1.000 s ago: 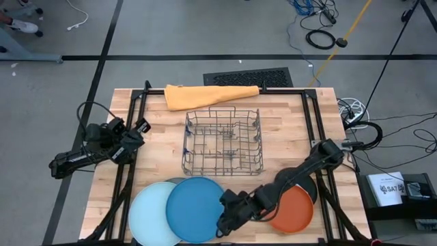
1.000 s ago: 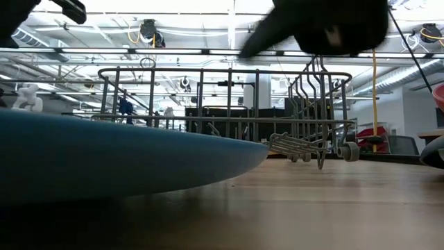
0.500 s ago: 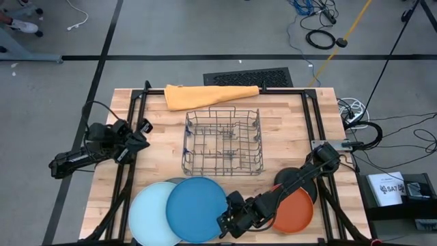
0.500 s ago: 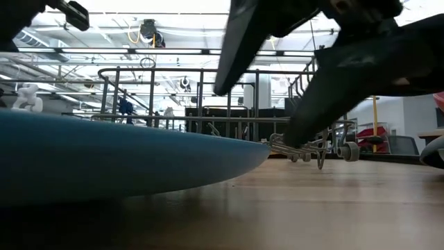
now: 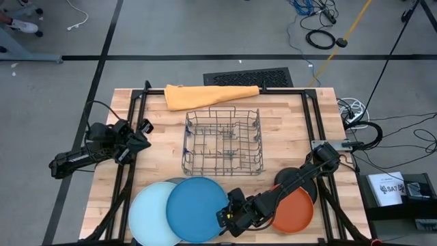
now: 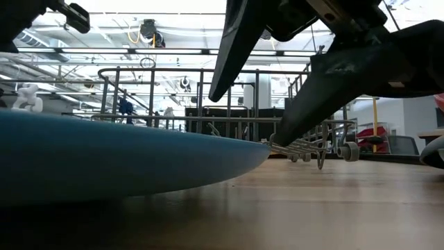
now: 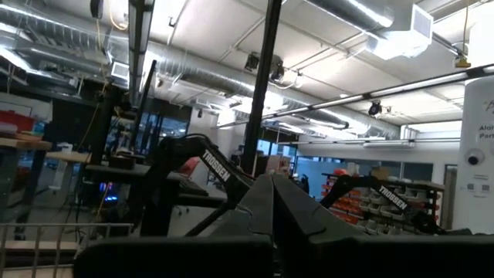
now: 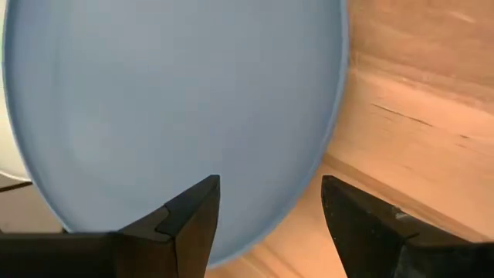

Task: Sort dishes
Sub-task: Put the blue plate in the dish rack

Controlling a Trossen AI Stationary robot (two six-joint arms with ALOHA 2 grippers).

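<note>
The blue plate (image 5: 194, 208) lies at the table's near edge, overlapping a light blue plate (image 5: 147, 215) and a grey one (image 5: 179, 180) that peeks out behind. An orange plate (image 5: 297, 212) and a black plate (image 5: 306, 183) lie to the right, partly under my right arm. My right gripper (image 5: 225, 220) is open and slants down at the blue plate's right rim (image 8: 309, 185), one finger (image 8: 193, 212) above the plate and the other (image 8: 363, 224) above bare wood. I see no touch. My left gripper (image 5: 143, 131) is shut and raised at the table's left edge.
The wire dish rack (image 5: 224, 140) stands mid-table, just beyond the plates. A folded orange cloth (image 5: 208, 94) lies at the far edge. Bare wood shows between the blue and orange plates and to the rack's right (image 5: 287, 137).
My right gripper has come down toward the blue plate's right rim and rolled about its own axis, so its open fingers now stand low over the rim. The plates have not moved.
</note>
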